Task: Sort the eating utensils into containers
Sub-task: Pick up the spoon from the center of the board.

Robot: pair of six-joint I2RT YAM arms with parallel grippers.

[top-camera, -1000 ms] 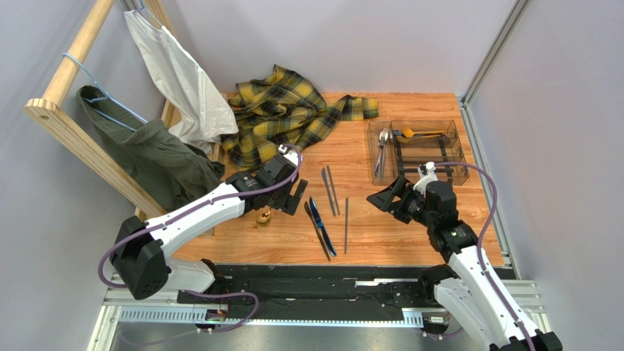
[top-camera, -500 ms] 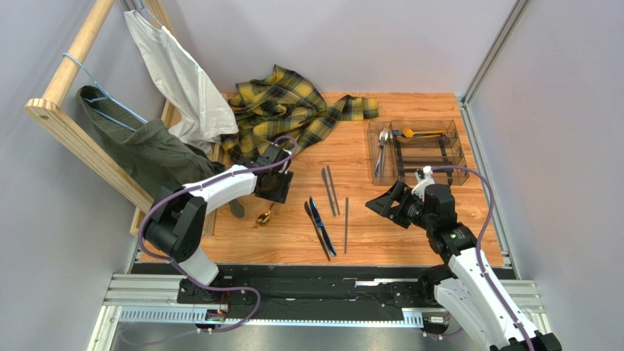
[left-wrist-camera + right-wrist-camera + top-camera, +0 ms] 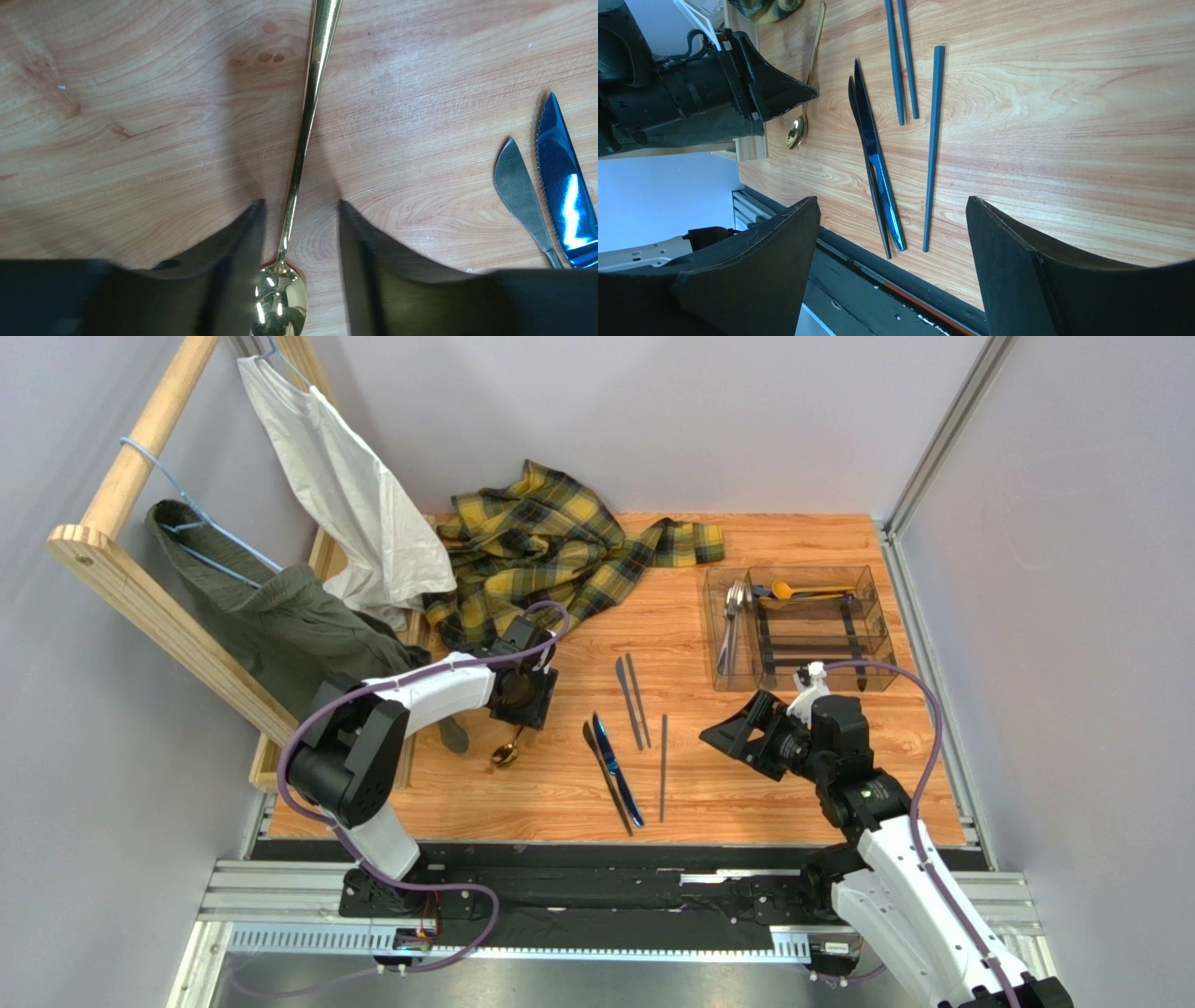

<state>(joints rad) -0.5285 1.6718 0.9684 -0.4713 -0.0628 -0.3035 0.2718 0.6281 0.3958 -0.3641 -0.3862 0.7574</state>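
Observation:
A gold spoon (image 3: 303,140) lies on the wooden table, bowl toward me. My left gripper (image 3: 298,206) is low over it with its fingers on either side of the spoon's neck; bare wood shows on both sides of the neck. From above, the left gripper (image 3: 516,703) sits just behind the spoon (image 3: 505,751). A dark knife (image 3: 868,175), a blue knife (image 3: 878,161), a grey stick (image 3: 933,140) and two grey pieces (image 3: 901,56) lie mid-table. My right gripper (image 3: 744,732) hovers wide open right of them. The clear tray (image 3: 867,623) holds a gold spoon (image 3: 807,591) and silver forks (image 3: 732,623).
A yellow plaid shirt (image 3: 540,546) is heaped behind the left gripper. A wooden rack (image 3: 140,574) at the left carries a green garment (image 3: 295,637) and a white cloth (image 3: 337,490). A black rail (image 3: 631,875) runs along the table's near edge.
The left arm lowered its gripper over the gold spoon, and its jaws narrowed around the neck. The right gripper drifted slightly toward the near edge, still wide.

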